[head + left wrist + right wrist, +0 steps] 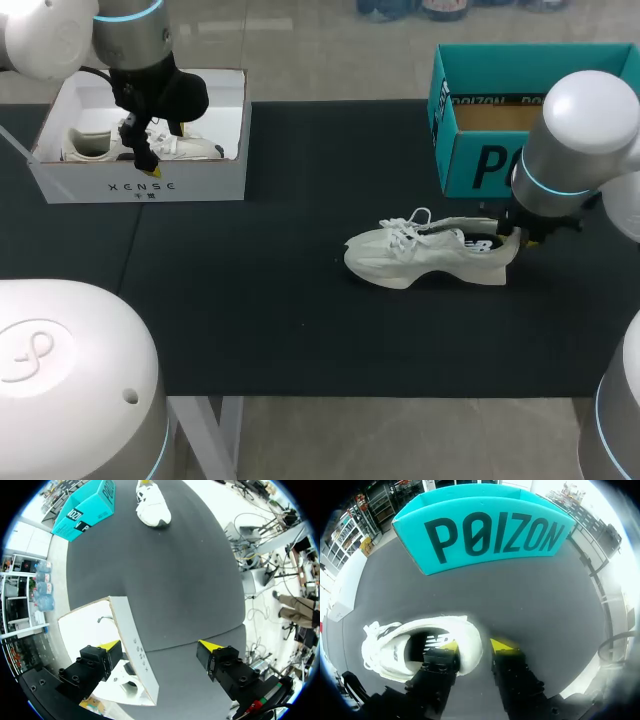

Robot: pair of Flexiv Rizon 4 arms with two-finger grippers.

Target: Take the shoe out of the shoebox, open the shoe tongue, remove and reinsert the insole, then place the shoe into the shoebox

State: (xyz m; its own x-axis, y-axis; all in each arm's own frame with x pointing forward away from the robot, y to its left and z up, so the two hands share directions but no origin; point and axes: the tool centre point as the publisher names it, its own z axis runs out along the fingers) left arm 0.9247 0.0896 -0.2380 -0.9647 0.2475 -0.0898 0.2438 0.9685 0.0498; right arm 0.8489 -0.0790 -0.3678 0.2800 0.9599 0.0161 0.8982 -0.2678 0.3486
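A white sneaker [425, 255] stands upright on the black mat, toe to the left; the left wrist view shows the sneaker [152, 505] far ahead. My right gripper [514, 236] is at its heel. In the right wrist view the gripper [475, 646] straddles the heel rim [470, 640], one finger inside the shoe and one outside with a small gap, so it is open. The teal shoebox [480, 150] stands open just behind. My left gripper [150, 152] hangs wide open over the white box [140, 185], its fingers [109, 647] astride the front wall [132, 640].
The white box at the back left holds another white shoe [185, 148]. The teal box [485, 530] stands close ahead of the right gripper. Bare black mat [260, 300] lies between the two boxes and in front of the sneaker.
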